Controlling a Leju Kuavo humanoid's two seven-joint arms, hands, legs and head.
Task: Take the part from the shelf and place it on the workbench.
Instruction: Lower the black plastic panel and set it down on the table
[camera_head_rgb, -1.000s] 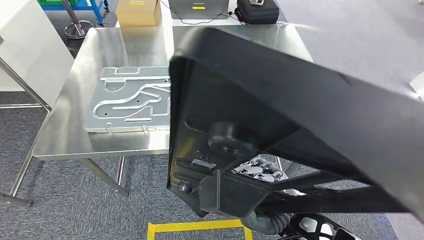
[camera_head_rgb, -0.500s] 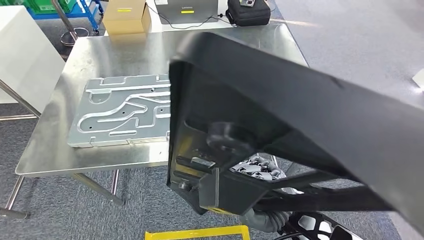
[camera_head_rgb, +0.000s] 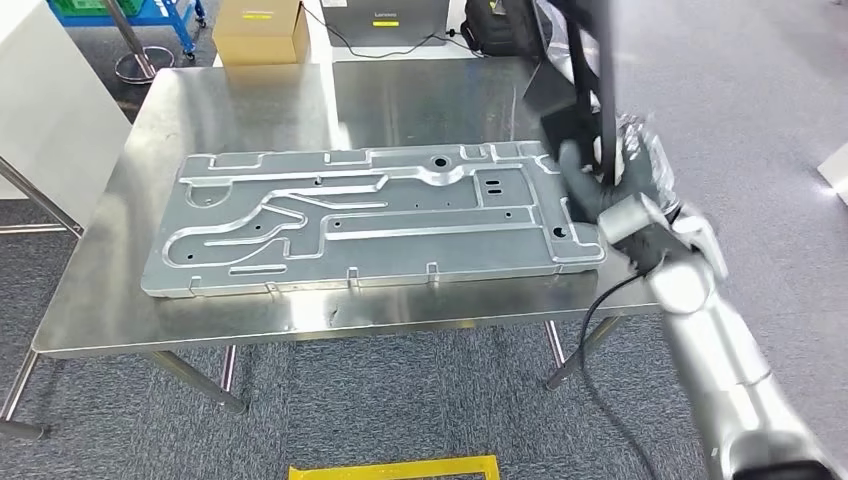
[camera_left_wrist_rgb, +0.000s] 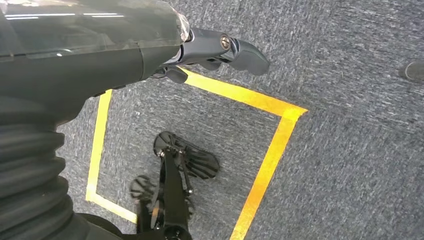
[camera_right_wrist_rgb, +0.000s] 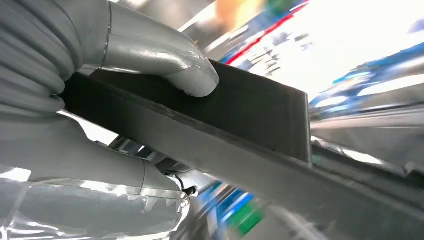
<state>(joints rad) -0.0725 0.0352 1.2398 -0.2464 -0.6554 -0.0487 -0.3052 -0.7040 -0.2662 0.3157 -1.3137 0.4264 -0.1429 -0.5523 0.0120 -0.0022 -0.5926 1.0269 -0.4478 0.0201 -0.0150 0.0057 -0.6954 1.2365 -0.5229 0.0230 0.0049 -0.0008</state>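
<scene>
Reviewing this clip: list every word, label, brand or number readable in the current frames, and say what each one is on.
Laptop: a small light "Lenovo" logo on its grey lid and a yellow sticker below it, the sticker too small to read.
Cardboard box: a yellow label on top, its text too small to read.
Black part held by the right hand: no readable marking.
Nothing else legible.

Workshop or factory test floor

A steel workbench (camera_head_rgb: 250, 110) bearing a stamped metal panel (camera_head_rgb: 370, 215) stands on grey carpet (camera_head_rgb: 400, 400) with yellow floor tape (camera_head_rgb: 395, 467); a cardboard box (camera_head_rgb: 258, 32) and blue cart (camera_head_rgb: 130, 12) sit behind.
</scene>
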